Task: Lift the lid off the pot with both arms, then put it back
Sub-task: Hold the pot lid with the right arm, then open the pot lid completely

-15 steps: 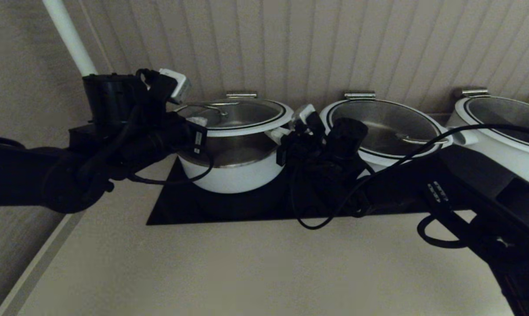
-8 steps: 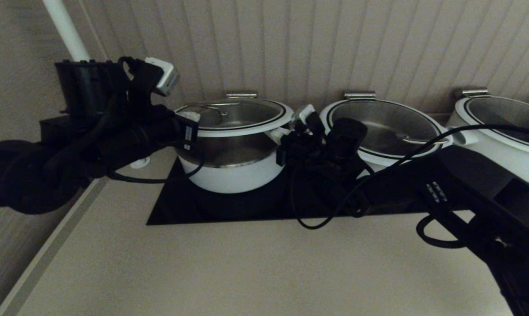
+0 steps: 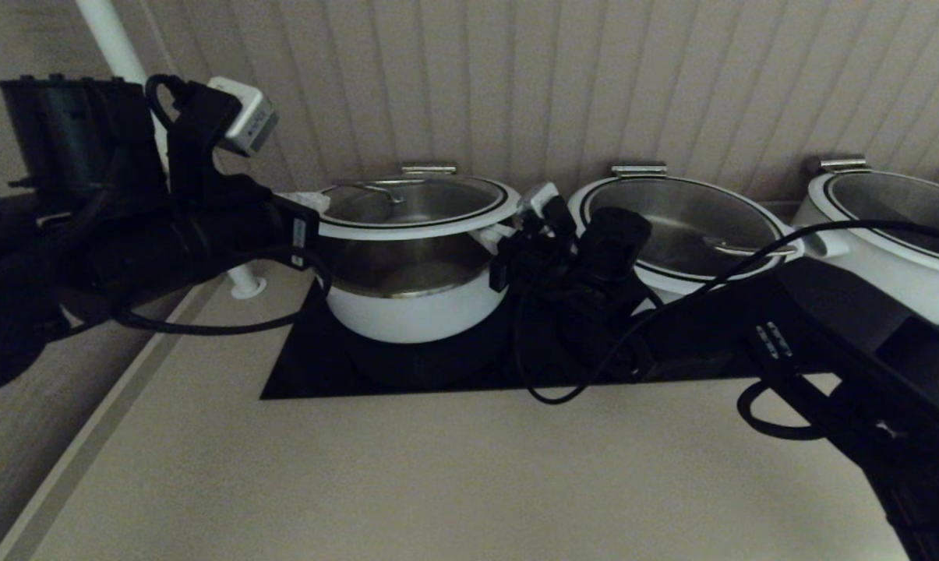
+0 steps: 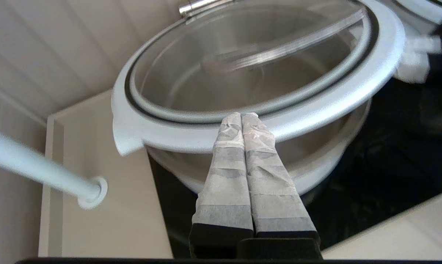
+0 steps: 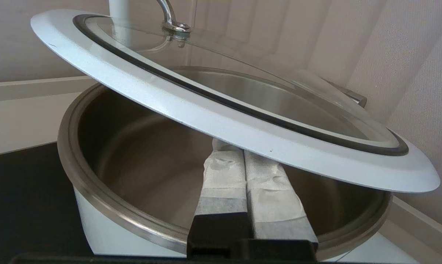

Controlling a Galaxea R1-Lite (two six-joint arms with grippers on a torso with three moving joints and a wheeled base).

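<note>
The lid [image 3: 418,204] hangs above the pot [image 3: 413,292], raised clear of the steel rim, with a gap showing between the two; in the right wrist view it is tilted, one side higher than the other. The pot stands left of centre in the head view, on a black panel [image 3: 469,366] set into the beige table [image 3: 438,475].

The left claw [image 4: 241,119] comes in from the left of the head view, its two taped fingers pressed flat together with nothing between them, their tips above the outer edge of the lid's white rim. The right claw [image 5: 231,148] reaches from the right, just beside the pot's stubby side handle [image 3: 494,234]; its fingers are likewise pressed together, with the tips tucked under the lid's rim and over the open pot.

Two wider pots [image 3: 679,226] [image 3: 890,234] stand in a row to the right, near the back edge. Behind them the wall [image 3: 594,78] is clad in pale vertical boards. At upper left a white pole [image 3: 114,43] slants down to a round foot on the table, near the pot. A pale strip edges the table along the lower left.
</note>
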